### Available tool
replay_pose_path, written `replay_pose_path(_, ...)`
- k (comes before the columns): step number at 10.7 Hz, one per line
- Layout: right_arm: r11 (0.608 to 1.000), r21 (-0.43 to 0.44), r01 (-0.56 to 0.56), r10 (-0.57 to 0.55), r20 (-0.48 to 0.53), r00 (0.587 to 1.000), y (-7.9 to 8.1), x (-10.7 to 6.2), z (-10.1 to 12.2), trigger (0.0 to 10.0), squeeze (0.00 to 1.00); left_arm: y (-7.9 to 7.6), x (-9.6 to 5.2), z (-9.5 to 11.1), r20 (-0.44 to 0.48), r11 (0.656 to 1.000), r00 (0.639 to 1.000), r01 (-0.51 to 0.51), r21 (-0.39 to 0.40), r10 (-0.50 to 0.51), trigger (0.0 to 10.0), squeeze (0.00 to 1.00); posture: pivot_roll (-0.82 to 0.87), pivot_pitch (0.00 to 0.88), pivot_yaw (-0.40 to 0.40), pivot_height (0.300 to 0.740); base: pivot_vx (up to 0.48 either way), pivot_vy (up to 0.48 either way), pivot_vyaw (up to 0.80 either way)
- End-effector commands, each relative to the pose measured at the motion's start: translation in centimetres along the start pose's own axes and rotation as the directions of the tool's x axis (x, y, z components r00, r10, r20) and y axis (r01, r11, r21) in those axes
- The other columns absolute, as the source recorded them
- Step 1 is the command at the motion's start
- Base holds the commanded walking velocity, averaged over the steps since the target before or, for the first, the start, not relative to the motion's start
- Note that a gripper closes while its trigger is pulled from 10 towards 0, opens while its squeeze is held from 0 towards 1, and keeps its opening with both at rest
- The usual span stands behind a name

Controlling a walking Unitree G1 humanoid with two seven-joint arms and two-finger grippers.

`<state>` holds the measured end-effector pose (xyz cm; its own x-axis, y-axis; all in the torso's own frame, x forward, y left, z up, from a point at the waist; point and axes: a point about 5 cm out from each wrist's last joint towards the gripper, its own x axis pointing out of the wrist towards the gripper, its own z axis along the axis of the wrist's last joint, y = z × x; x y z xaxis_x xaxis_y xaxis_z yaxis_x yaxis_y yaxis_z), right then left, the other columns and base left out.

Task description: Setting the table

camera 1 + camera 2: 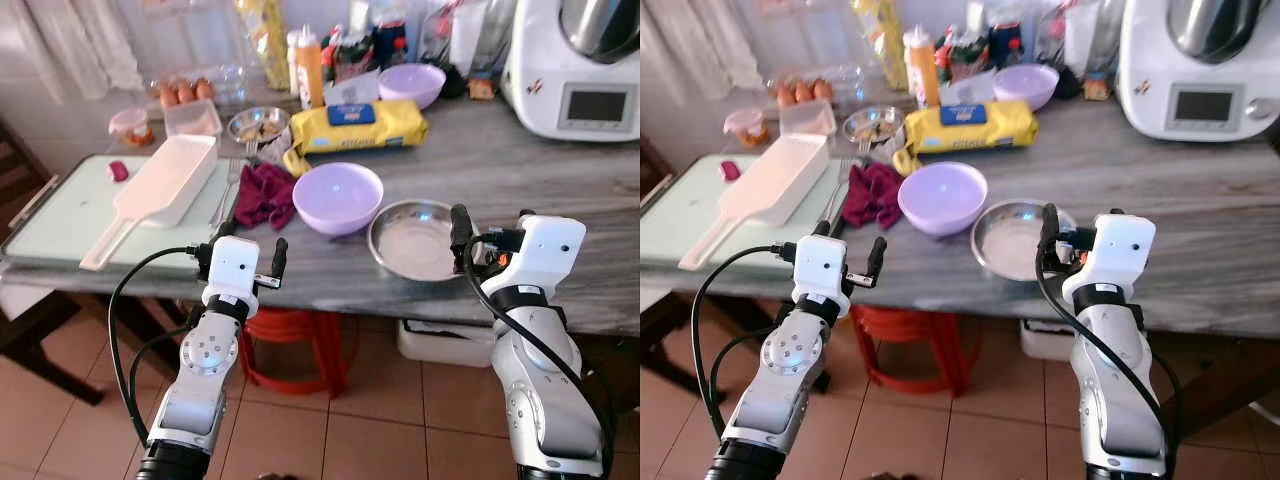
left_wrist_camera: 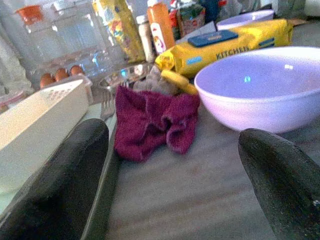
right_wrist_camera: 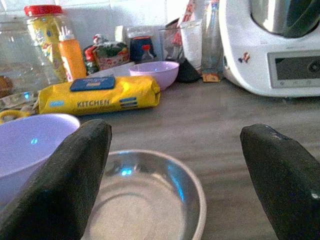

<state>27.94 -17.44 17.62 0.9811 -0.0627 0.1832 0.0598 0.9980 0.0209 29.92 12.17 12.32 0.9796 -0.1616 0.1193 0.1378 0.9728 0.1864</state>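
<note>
lilac bowl (image 1: 338, 196) upright, empty | steel bowl (image 1: 415, 238) beside it, table edge

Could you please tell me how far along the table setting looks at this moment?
Nothing looks laid out yet: the lilac plastic bowl, shallow steel dish and crumpled maroon cloth sit among clutter on the grey counter. In hand: nothing. The left gripper faces the cloth, the right gripper reaches the dish's edge, both open. All picking and placing remains.

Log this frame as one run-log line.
phase: approach | left tool: open, at table edge facing red cloth | right tool: open, at steel bowl | purple bowl: untouched | nothing held
</note>
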Motion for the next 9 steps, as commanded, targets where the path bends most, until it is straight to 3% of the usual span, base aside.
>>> replay_pose_path(1, 1.0, 0.006, -0.003, 0.003, -0.004, 1.0, 0.25, -0.18, -0.19, 10.0, 0.0, 0.31, -0.18, -0.09, -0.009, 1.0, 1.0, -0.003, 0.017, 0.004, 10.0, 0.0, -0.14, 0.064, 0.122, 0.74, -0.251, 0.0, 0.0)
replay_pose_path(9, 1.0, 0.01, 0.02, -0.02, -0.013, 1.0, -0.13, -0.45, -0.78, 10.0, 0.0, 0.23, -0.26, -0.57, -0.023, 1.0, 1.0, 0.015, 0.025, -0.014, 10.0, 0.0, -0.15, 0.059, 0.125, 0.74, -0.255, 0.0, 0.0)
